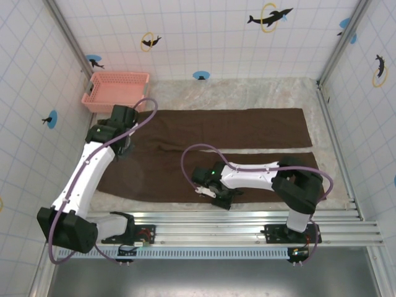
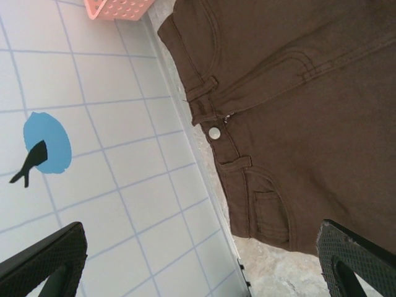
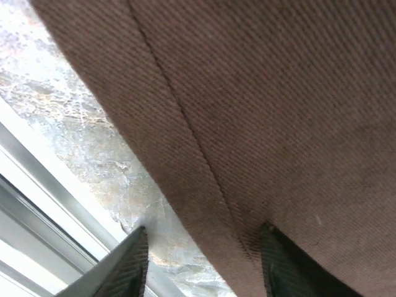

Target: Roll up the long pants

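Dolphin-stickered tiled walls (image 1: 216, 37) behind flat long pants (image 1: 229, 127), plain pale button (image 2: 214, 132)

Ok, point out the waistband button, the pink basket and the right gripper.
waistband button (image 2: 214, 132): left wrist view, centre of the button.
pink basket (image 1: 99, 105): top external view, its near wall.
right gripper (image 3: 204, 230): right wrist view, midway between its fingertips.

Matt cloth, mottled stone, plastic
The pants (image 3: 278, 111) are ribbed brown twill; the table (image 3: 80, 124) looks rough and marbled; the basket (image 1: 105, 102) is pink plastic mesh.
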`<state>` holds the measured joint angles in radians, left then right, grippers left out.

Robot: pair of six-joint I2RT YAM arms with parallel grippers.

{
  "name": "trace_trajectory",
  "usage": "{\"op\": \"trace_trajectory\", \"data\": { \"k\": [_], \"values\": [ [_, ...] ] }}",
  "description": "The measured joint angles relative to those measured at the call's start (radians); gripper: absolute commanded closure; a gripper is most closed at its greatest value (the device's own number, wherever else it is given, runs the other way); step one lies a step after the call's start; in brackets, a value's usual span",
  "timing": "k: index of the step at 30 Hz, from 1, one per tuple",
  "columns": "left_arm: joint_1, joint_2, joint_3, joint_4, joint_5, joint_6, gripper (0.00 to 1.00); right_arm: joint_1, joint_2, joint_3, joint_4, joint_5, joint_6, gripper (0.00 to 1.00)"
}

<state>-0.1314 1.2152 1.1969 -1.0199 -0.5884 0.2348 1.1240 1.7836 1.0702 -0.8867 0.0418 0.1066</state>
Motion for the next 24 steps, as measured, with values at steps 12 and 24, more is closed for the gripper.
{"op": "trace_trajectory", "data": {
  "k": [12,24],
  "values": [
    [-0.129,-0.089,-0.131,-0.008,0.029,-0.001,0.05,-0.154,-0.024,0.019,0.009,0.064,-0.065,1.00],
    [-0.478,0.037,-0.148,-0.100,0.144,-0.024,0.03,-0.325,-0.117,0.238,-0.102,-0.050,-0.164,1.00]
  ]
}}
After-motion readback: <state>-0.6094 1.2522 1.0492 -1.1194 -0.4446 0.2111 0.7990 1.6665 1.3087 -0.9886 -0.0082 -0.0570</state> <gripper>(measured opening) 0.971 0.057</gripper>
